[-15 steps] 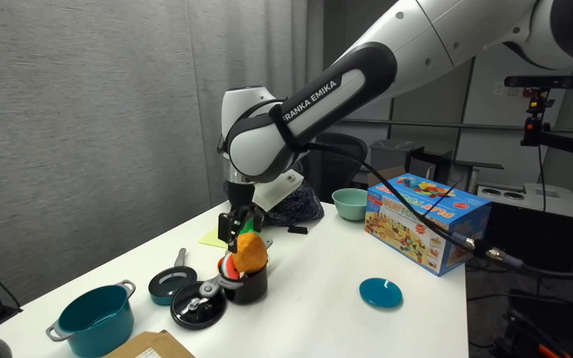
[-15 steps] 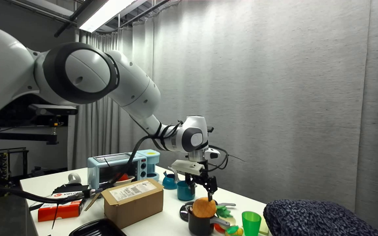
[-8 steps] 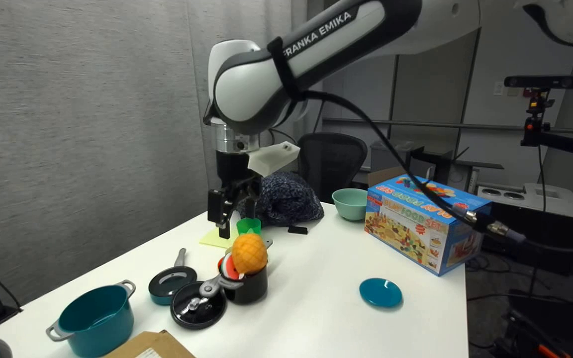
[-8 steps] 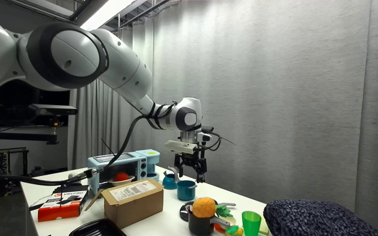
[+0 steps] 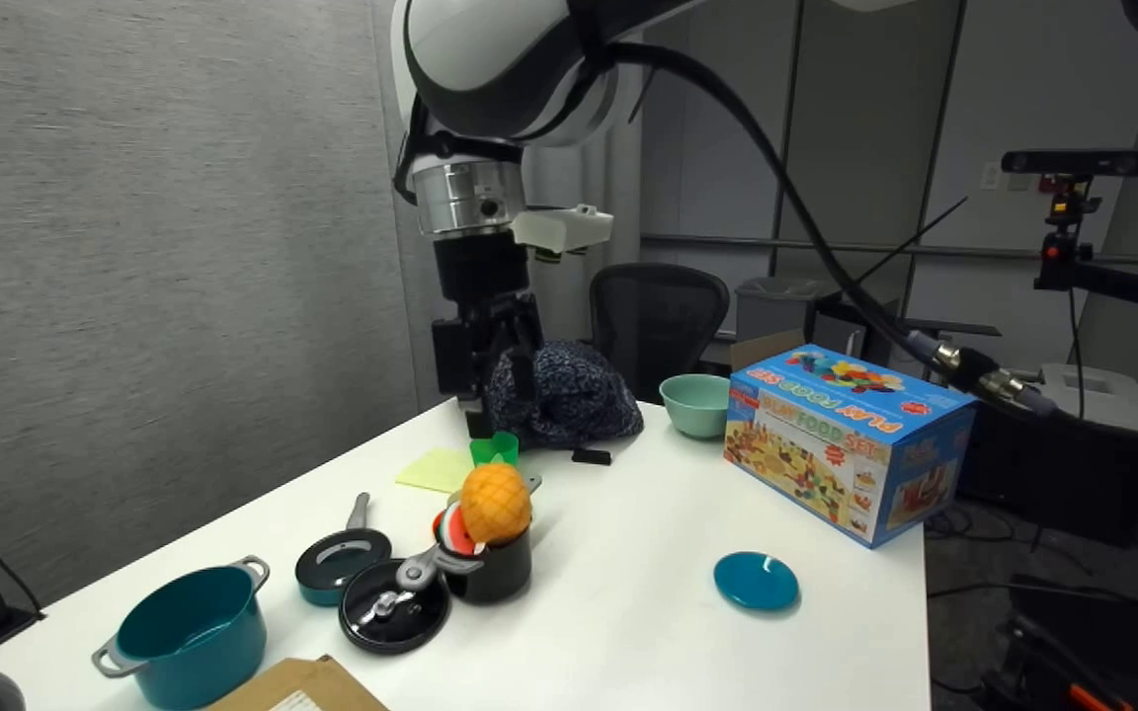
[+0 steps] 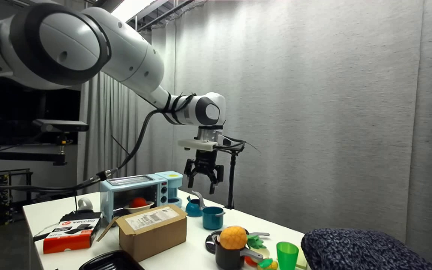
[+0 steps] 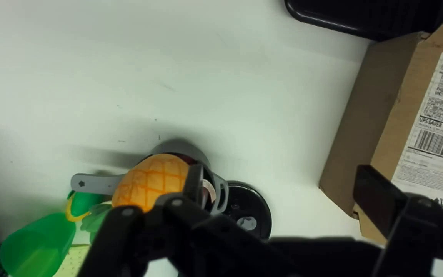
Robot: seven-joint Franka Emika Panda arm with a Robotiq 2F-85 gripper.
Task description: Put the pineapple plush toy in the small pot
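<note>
Pineapple plush [image 5: 496, 504] sits in the mouth of the small pot [image 5: 492, 573], most of it bulging above the rim; both exterior views agree. It's lower than the hand [image 6: 201, 185], and the two are well apart, air between them. In the wrist view the plush shows low and left, partly hidden behind a finger; that's line of sight, not contact. Fingers [image 7: 379, 204] are spread wide, and through the gap I can see the round black lid [image 7: 246, 211] and white tabletop [image 7: 252, 115]. So the hand has just air between its pads. Arm [image 6: 141, 60] reaches in from the left in an exterior view, bent high, then slants down to the wrist; hand points down, slightly off vertical, raised well above the tabletop. Black cable [image 6: 144, 127] droops under the arm. Pot stands upright on the tabletop, lid just beside it; can't tell if those two touch. A red-and-white piece [image 5: 454, 530] shows next to the plush at the pot's rim. In an exterior view a cardboard box [image 6: 159, 232] stands to the left of the pot and a green cup [image 6: 287, 257] to the right, near it.
</note>
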